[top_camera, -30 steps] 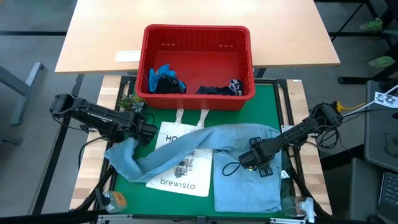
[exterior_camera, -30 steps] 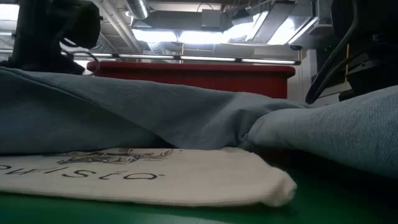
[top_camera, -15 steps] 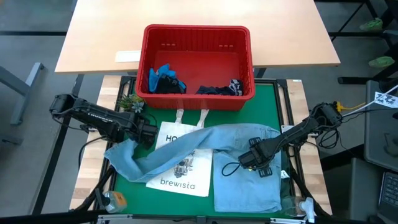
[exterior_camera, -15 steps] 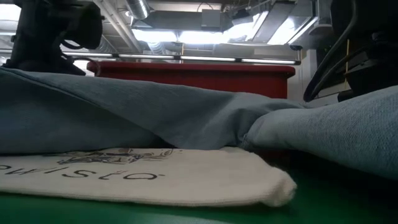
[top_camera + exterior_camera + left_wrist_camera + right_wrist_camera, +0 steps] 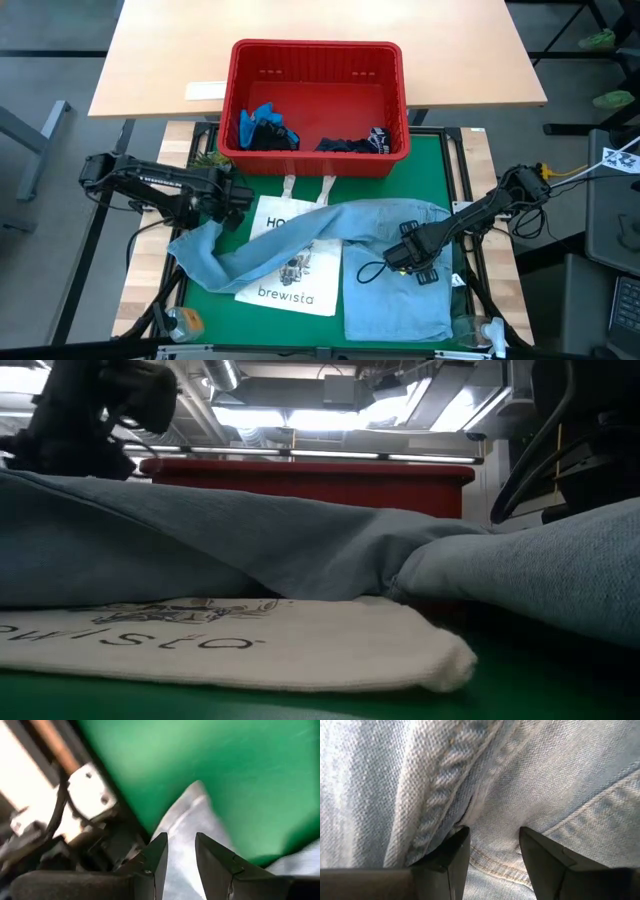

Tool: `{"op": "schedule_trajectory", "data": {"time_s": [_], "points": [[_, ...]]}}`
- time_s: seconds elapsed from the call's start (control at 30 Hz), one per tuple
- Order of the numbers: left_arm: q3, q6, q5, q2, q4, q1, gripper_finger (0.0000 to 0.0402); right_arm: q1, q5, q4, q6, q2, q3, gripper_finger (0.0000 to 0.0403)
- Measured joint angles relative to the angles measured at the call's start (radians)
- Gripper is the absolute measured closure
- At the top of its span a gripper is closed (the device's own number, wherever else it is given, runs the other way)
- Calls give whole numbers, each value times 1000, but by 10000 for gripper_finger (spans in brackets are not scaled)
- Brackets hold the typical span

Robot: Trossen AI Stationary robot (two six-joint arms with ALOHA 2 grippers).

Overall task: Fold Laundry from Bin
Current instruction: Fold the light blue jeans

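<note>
Left gripper (image 5: 238,197) now raised, denim shirt (image 5: 395,250) seemingly just below.

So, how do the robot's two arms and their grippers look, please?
Both arms are dark, slim and jointed, with black cables running along them. The left gripper and right gripper each have two flat, dark, wedge-shaped fingers. A loose black cable loops beside the right gripper, and a yellow fitting sits near that arm's base.
</note>
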Motion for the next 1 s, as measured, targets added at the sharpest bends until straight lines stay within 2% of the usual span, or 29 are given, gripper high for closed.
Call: {"op": "schedule_trajectory", "data": {"time_s": [0.2, 0.37, 0.57, 0.8, 1.0], "points": [[-69, -109, 61, 0, 17, -39, 308, 0, 11, 0, 0, 0, 0, 228], [-71, -134, 38, 12, 52, -68, 308, 0, 24, 2, 0, 0, 0, 228], [-71, -136, 34, 93, 55, -70, 308, 0, 27, 6, 0, 0, 0, 228], [-59, -50, 66, 230, 79, -70, 308, 0, 32, 9, 0, 0, 0, 228], [-45, 30, 94, 278, 183, -70, 308, 0, 38, 10, 0, 0, 0, 228]]}}
